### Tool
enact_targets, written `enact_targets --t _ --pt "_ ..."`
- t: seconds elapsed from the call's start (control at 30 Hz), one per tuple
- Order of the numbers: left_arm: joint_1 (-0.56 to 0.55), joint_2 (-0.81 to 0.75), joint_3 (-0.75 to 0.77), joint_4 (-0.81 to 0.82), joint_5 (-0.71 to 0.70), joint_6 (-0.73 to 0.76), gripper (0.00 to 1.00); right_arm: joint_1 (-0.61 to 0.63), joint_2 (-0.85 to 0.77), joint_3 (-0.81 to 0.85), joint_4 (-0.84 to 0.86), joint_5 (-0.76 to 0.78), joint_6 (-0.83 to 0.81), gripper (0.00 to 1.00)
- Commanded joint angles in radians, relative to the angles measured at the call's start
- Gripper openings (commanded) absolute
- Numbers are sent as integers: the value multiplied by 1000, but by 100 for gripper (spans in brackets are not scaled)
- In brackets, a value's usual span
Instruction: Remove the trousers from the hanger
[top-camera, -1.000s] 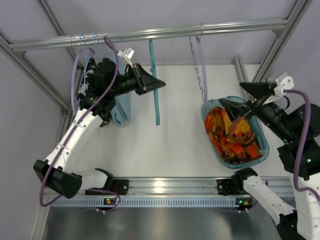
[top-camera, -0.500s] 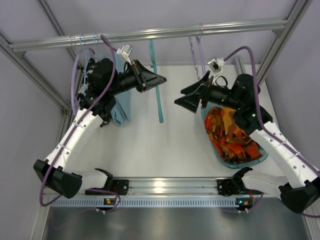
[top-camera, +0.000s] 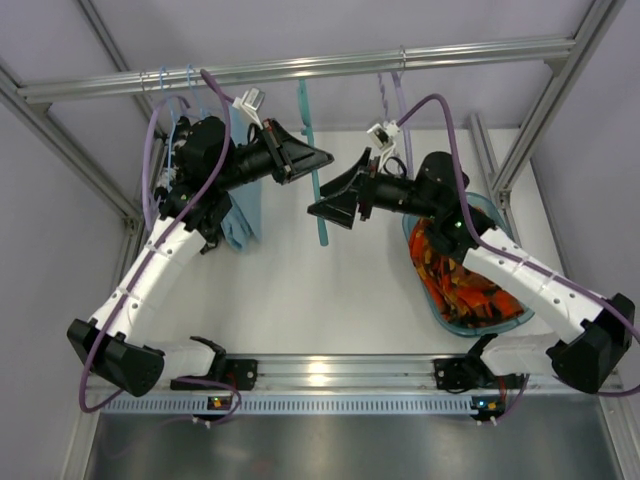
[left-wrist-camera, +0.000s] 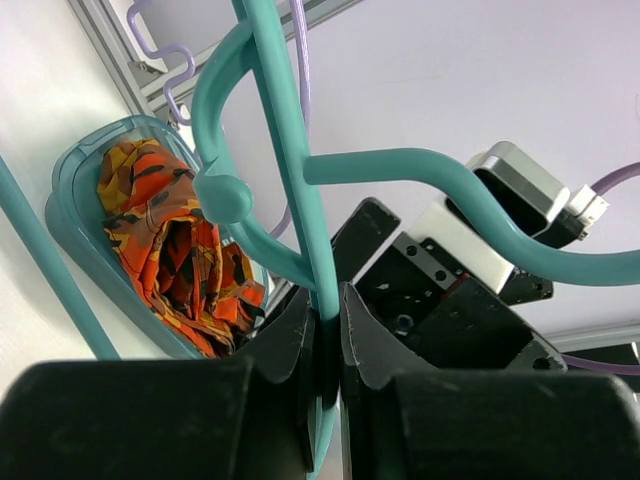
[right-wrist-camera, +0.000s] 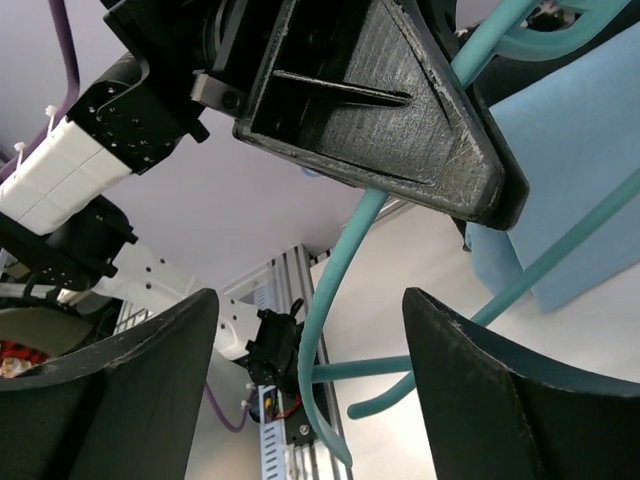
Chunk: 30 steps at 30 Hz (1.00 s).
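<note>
The teal-green hanger (top-camera: 321, 225) hangs bare from the top rail. My left gripper (top-camera: 322, 158) is shut on its stem, and the left wrist view shows the fingers clamped on the teal rod (left-wrist-camera: 290, 150). My right gripper (top-camera: 325, 195) is open and empty, just right of the hanger, facing the left gripper. In the right wrist view the hanger (right-wrist-camera: 340, 290) passes between its spread fingers (right-wrist-camera: 500, 390) without touching. The orange, red and brown trousers (top-camera: 460, 280) lie crumpled in the teal basin (top-camera: 523, 318) at the right, and they also show in the left wrist view (left-wrist-camera: 175, 250).
A light-blue cloth (top-camera: 245, 215) hangs at the left behind my left arm, with pale wire hangers (top-camera: 170, 80) above it on the rail (top-camera: 300, 68). A lilac hanger (top-camera: 400, 110) hangs above the basin. Frame posts stand at both sides.
My right arm has swung left from over the basin to the hanger, leaving the trousers in the basin. My left gripper has kept its hold on the hanger.
</note>
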Motion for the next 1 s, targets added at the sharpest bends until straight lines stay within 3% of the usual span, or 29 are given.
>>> enact_targets --t 0.0,0.13,0.2,0.3,0.33,0.43,0.47,0.57,0.6,0.7,0.83,0.97 --pt "-1 -13 1 100 21 -7 0 31 36 52 125 -6 26 74" --pt "1 -21 -6 104 21 7 0 37 56 43 186 -29 92 57" --pt "2 -21 -6 104 16 10 0 37 65 26 228 -55 110 39" --pt "4 -25 -9 101 16 22 0 35 69 22 261 -69 141 0" --pt "4 -30 -12 98 15 38 0 35 69 23 272 -68 147 0" --pt "14 -54 -29 74 6 74 16 32 81 32 312 -80 179 0" --pt "22 -62 -43 61 1 82 30 32 85 37 314 -80 188 0" --pt "62 -106 -58 6 12 133 53 31 110 45 340 -86 225 0" --pt "82 -120 -60 -21 18 172 66 31 124 45 349 -89 236 0" --pt "111 -180 -68 -75 27 252 83 29 150 46 372 -92 251 0" --pt "116 -269 -75 -213 -2 454 96 24 179 43 409 -88 239 0" --pt "151 -340 -84 -287 -1 484 98 15 223 54 439 -95 183 0"
